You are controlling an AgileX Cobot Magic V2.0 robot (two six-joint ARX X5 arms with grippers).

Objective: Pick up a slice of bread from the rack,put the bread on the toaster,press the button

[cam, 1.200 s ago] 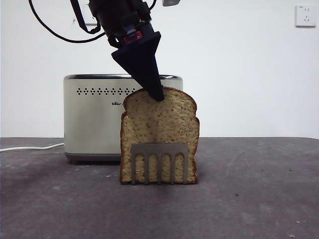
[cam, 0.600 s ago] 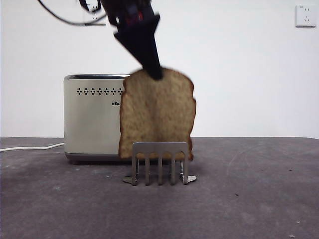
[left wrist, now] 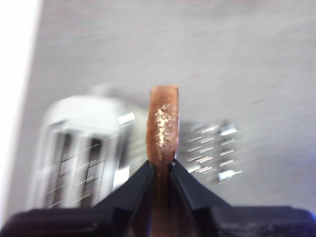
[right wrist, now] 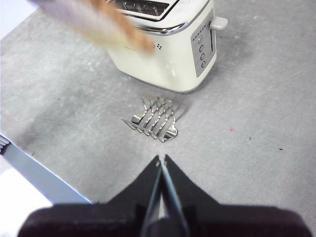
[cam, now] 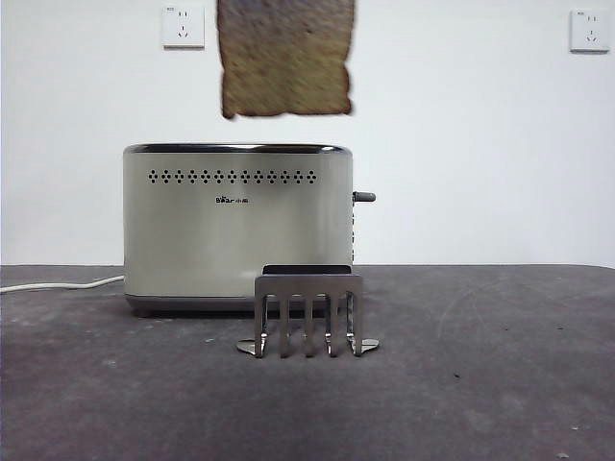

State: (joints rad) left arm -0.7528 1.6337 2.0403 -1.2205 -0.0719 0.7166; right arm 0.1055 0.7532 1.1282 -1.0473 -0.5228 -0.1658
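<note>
The slice of bread (cam: 285, 58) hangs high above the toaster (cam: 235, 226), its domed top cut off by the front view's upper edge. My left gripper (left wrist: 160, 165) is shut on the slice's (left wrist: 164, 118) brown crust, with the toaster's slots (left wrist: 81, 148) and the rack (left wrist: 212, 150) blurred far below. The grey rack (cam: 307, 312) stands bare in front of the toaster. My right gripper (right wrist: 161, 160) is shut on nothing, up over the table near the rack (right wrist: 153, 118). Its view catches the slice (right wrist: 98, 22) as a blur above the toaster (right wrist: 168, 54).
The toaster's lever (cam: 363, 197) sticks out of its right end, above a column of buttons (right wrist: 201, 49). A white cable (cam: 58, 284) runs off to the left. Two wall sockets (cam: 183, 26) (cam: 588, 31) sit behind. The table's edge (right wrist: 34, 173) lies near the right arm.
The left gripper lifted the slice straight up out of the rack, to well above the toaster's top. The gripper itself has left the front view at the top.
</note>
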